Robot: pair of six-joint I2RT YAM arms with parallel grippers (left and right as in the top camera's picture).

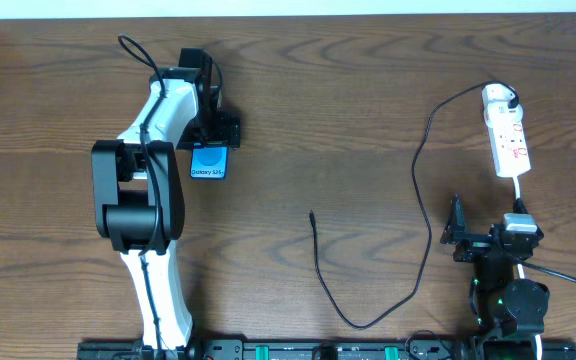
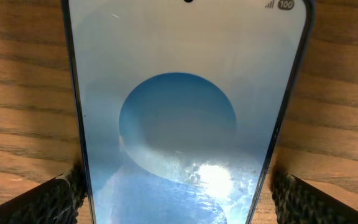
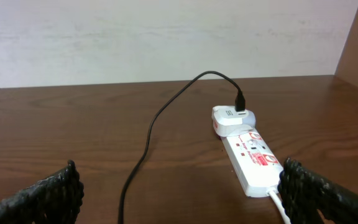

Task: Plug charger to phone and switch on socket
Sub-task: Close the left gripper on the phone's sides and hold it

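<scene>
The slim cyan-screened smartphone (image 1: 209, 162) lay on the brown wood table (image 1: 368, 80) at the overhead frame's upper left. Its long axis ran top to bottom, and it sat between the left gripper's (image 2: 178, 186) spread, unclenched fingers (image 2: 58, 199). At lower right the right gripper (image 3: 180, 171) gaped empty, facing the white oblong power strip (image 3: 250, 158). The thin black charger cable (image 1: 314, 240) pointed its tip up-frame at centre.

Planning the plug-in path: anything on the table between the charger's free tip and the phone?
Nothing visible: only bare table between the charger tip and the phone. The open left claw straddles the phone from above.
</scene>
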